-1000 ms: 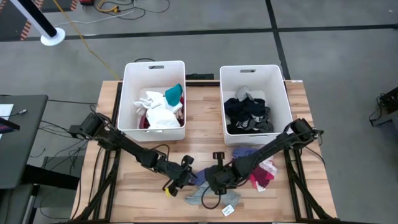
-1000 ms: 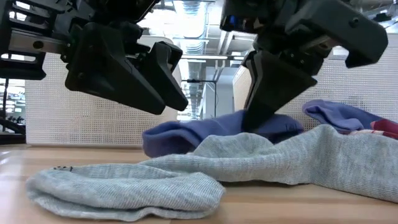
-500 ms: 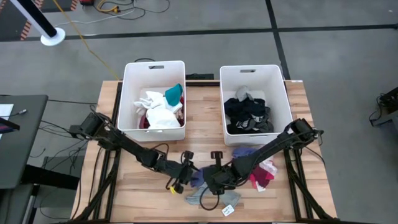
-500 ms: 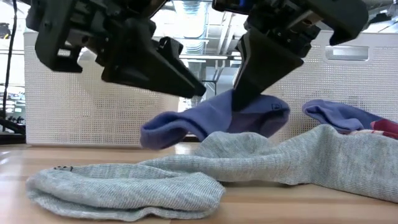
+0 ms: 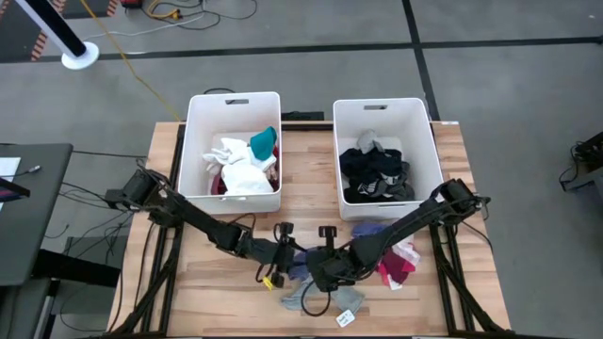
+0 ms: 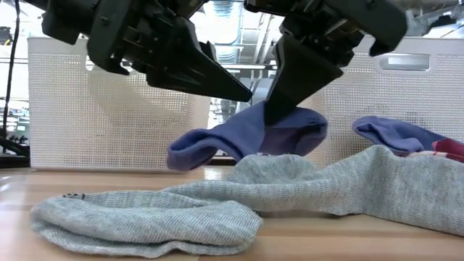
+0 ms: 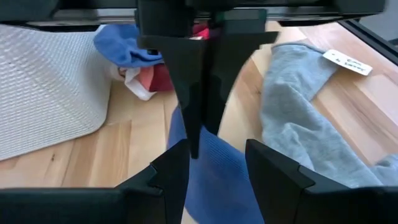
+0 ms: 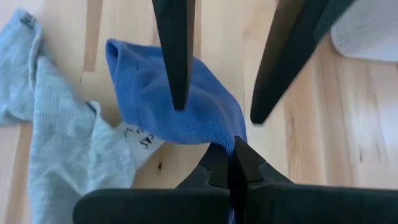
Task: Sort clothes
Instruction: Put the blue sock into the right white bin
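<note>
From above, the blue sock (image 5: 300, 267) lies just in front of the two bins (image 5: 233, 146). Low view: the right gripper (image 6: 272, 116) pinches it, lifted above the grey sock (image 6: 217, 206). The left gripper (image 7: 211, 163) stands open beside it.

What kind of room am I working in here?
Probably a lab or workshop, not a home: a wooden bench on bare grey floor, loose cables beyond it, and exposed ceiling ducts.
</note>
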Robot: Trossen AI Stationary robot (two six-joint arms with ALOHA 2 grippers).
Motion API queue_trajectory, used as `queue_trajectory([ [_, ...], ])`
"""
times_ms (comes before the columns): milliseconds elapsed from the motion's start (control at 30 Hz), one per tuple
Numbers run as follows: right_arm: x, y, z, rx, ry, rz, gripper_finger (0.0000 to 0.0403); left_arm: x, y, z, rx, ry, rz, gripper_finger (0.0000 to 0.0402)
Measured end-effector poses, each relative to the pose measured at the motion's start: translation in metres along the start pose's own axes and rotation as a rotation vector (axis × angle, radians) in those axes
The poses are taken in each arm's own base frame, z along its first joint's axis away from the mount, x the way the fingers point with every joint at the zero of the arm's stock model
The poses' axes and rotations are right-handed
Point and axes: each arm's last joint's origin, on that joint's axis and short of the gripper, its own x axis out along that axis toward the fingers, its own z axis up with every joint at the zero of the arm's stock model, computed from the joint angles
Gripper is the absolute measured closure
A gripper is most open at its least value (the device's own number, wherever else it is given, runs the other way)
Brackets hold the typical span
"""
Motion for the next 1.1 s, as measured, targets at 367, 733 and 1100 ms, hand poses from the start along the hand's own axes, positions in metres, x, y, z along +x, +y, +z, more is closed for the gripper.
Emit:
queue_trajectory([
  [367, -0.011, 0.000, 0.016, -0.054, -0.046, -0.033, 0.0398, 0.000, 0.001, 0.001, -0.031, -0.010, -0.043, 0.0249],
  [733, -0.012, -0.001, 0.017, -0.052, -0.050, -0.047, 0.0398, 0.000, 0.001, -0.003, -0.037, 0.039, -0.024, 0.0277],
  [1100, -0.017, -0.002, 0.023, -0.045, -0.074, -0.055, 0.0398, 0.000, 0.001, -0.012, -0.004, 0.107, -0.026, 0.0359],
])
